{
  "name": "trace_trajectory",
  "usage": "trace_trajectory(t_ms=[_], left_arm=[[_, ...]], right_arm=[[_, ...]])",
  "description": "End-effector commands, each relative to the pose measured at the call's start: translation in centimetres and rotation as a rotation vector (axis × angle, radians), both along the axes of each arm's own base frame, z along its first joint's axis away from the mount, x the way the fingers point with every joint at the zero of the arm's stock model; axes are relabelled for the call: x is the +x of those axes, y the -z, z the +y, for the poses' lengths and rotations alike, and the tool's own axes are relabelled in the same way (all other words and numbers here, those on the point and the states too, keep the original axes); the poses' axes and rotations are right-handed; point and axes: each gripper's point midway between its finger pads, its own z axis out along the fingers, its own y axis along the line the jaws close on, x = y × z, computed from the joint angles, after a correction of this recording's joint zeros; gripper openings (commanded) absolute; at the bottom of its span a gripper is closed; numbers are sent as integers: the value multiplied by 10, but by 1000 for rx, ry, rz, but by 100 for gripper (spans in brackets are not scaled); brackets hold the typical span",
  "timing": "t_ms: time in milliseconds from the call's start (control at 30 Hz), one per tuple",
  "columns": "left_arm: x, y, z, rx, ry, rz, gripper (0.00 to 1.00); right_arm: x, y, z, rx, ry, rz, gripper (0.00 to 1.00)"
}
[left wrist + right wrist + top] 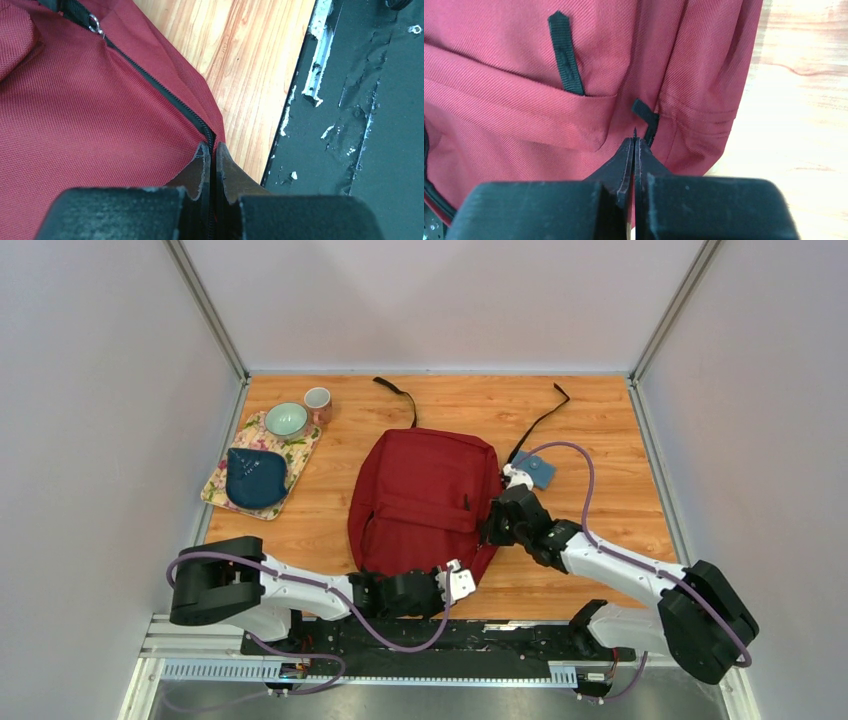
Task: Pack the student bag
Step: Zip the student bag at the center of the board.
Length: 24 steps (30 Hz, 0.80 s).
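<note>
Left gripper [212, 150], pinched shut on the zip [165, 92] edge of the red bag [425, 490], centre frame; right gripper [634, 142], closed tight beside a black tab [647, 118], hold unclear. Risked dragging the whole bag, or losing thin fabric, under a hard pull. Found the zip closed where visible, contents hidden. Upper left, on a tray [303, 448]: pouch [255, 478] and bowl [286, 420], cup [317, 400] beside.

Coarsely woven matt red cloth on the student bag [425, 490], ribbed black webbing for its tab [566, 55], smooth lightly glossy grained wood across the surface [600, 420], glazed shiny ceramic in the bowl [286, 420] at ten o'clock.
</note>
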Motion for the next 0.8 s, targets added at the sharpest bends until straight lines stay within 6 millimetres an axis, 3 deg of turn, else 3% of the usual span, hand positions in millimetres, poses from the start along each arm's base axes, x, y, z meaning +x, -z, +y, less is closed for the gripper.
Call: trace_trajectory(t_ms=[0,167,333,467,600,767], left_arm=[[-22,12,14,28,54,89,0],[-25,12,19,24,52,111,0],[-30,16,24,28,50,134,0],[-25,7,20,-6,43,107,0],[-22,4,19,-9,30,92,0],[-23,5,18,-9,28,107,0]], right_arm=[[49,-36,0,10,66,-171,0],[63,-36,-7,8,95,-177,0],[76,-51,-10,29,106,-201,0],[68,-57,-1,61,43,-200,0],[67,-49,-17,12,85,-198,0],[71,-62,-21,42,99,-219,0]])
